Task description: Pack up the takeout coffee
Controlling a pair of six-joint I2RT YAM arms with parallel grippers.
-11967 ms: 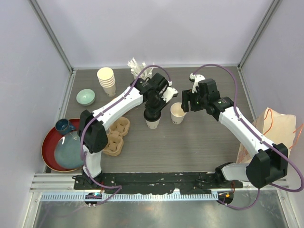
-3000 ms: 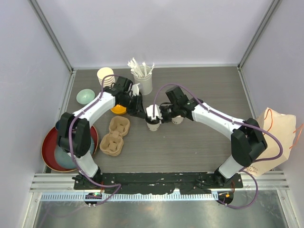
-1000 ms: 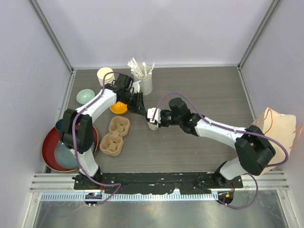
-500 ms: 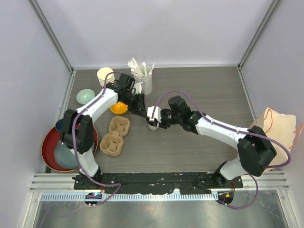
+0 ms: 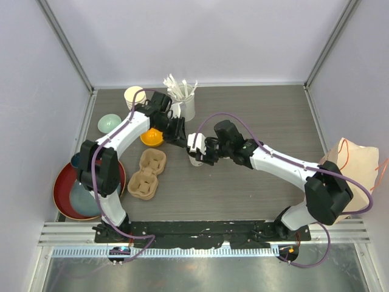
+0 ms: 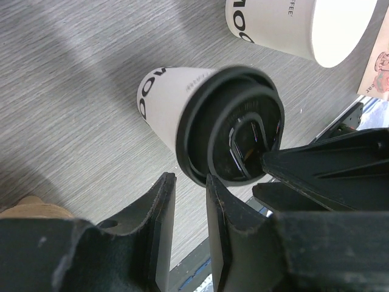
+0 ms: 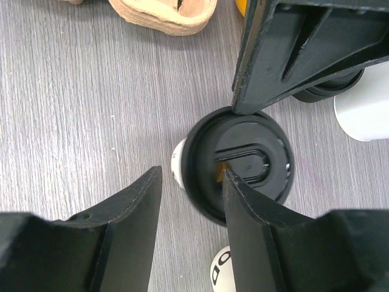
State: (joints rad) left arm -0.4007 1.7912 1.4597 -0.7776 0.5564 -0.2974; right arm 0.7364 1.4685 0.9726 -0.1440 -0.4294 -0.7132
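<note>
Black-lidded cup point(image 6: 161, 103) stands upright at the middle of the table point(image 5: 255, 194), right of the carrier point(image 5: 146, 176), not in it. The left end effector point(image 6: 188, 179) is slightly parted and empty, one finger point(image 7: 273, 61) at the lid point(image 7: 243, 161) rim. The right end effector point(image 7: 191, 175) hovers over the lid, released, grasping nothing. An uncapped cup point(image 6: 285, 24) stands just beside.

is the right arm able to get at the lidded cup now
Probably yes: the right end effector hangs open right over the lidded cup, though the left end effector at the lid's rim could crowd it.
</note>
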